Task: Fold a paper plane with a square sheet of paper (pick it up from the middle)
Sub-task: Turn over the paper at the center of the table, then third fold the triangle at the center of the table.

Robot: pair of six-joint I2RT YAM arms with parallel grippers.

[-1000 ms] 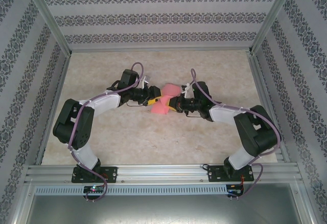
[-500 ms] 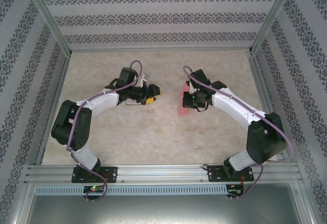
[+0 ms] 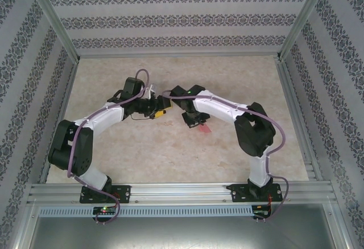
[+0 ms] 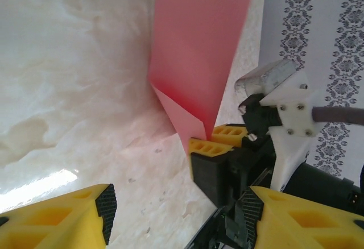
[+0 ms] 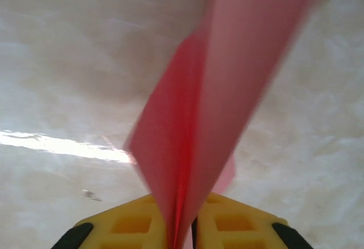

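When the scene is viewed from above, two arms stand at the near edge of one marble-patterned table [image 3: 142,152], and both reach in toward its middle. One piece of paper is present: a single pink-red paper [image 3: 203,128], folded lengthways, with a diagonal crease running to a pointed end.

Count of items:
- Grippers: two.
- Paper: one.
- Yellow finger pads in the left wrist view: four, two on each gripper.

Left gripper [image 3: 163,112]: its jaws stand wide apart and hold nothing. In its own camera, the left gripper [image 4: 177,209] has one pad at each lower corner of the view.

Right gripper [image 3: 194,121]: it is clamped on the paper. In its own camera, the right gripper [image 5: 190,232] has both pads pressed against the folded layers, and the paper [image 5: 227,90] widens away from them. The left wrist view confirms the grip: the right gripper [image 4: 219,138] pinches the pointed end of the paper [image 4: 196,55].

Paper location: over the middle of the table, at the right gripper and just beside the left gripper. Whether its free end touches the table cannot be determined.
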